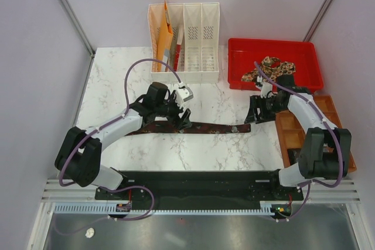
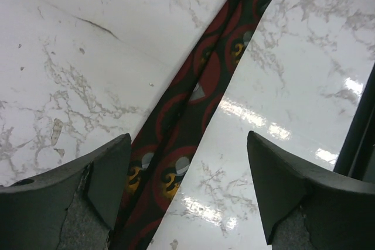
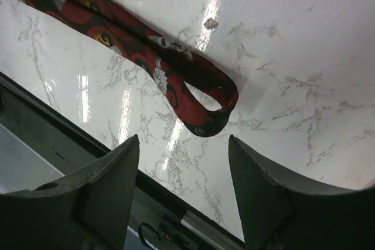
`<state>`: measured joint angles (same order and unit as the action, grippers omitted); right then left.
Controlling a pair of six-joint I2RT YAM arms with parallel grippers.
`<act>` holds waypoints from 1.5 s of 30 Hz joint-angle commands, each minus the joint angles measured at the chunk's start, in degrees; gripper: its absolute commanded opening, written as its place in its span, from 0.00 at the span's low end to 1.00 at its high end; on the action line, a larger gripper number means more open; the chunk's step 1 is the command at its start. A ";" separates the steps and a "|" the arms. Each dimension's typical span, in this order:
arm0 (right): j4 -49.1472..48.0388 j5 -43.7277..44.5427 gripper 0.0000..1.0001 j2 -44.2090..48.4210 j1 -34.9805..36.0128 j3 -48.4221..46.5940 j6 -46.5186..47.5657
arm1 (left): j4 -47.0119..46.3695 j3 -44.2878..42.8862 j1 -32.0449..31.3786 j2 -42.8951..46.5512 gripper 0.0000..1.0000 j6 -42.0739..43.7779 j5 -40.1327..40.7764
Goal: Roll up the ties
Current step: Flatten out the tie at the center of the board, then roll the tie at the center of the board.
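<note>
the dark tie (image 1: pixel 205 127) lies flat and stretched out across the table (image 1: pixel 193 156), in front of both my arms. the paisley tie (image 1: pixel 270 64) sits bunched in the red tray (image 1: pixel 310 77), well apart, waiting its turn.

my left pincer (image 1: pixel 186 122) hangs low over the middle of the dark tie, jaws apart, nothing clamped. my right pincer (image 1: pixel 254 118) is by the tie's right end, jaws also apart and empty.

i judge the roll is only just starting: the end is turned over, but there is no coil yet. the next move, i think, calls for my right pincer to close on that turned end and curl it along the tie, while the left pins the cloth so it cannot slide on the glossy top.

the top view shows the whole length and where each arm stands, but the end looks like a flat tip there. my right wrist view shows it is folded back into a small open loop, just ahead of my fingers (image 3: pixel 111 174). my left wrist view shows the band running slantwise under my gap, close to one finger, and its red round pattern.
</note>
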<state>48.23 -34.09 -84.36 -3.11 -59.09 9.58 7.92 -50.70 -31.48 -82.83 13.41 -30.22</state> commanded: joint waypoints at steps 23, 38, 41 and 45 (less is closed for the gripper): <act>-2.52 0.94 0.45 -9.86 0.21 0.91 -1.24 | 5.87 1.66 0.99 -2.42 0.85 10.76 6.75; 1.34 -2.21 0.00 -12.41 -6.11 -5.60 1.32 | 6.84 3.67 1.34 -0.85 0.82 22.78 2.63; 0.38 -2.39 0.00 -13.37 -6.11 -4.81 0.87 | 5.79 3.33 1.25 -1.11 0.96 26.65 1.22; 0.38 -2.74 0.00 -16.18 -6.11 -5.07 -0.44 | 4.30 0.08 1.08 -4.44 1.00 30.70 0.16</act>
<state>48.29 -34.72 -97.97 -9.21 -63.18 9.82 14.68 -47.29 -30.35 -85.23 36.32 -26.81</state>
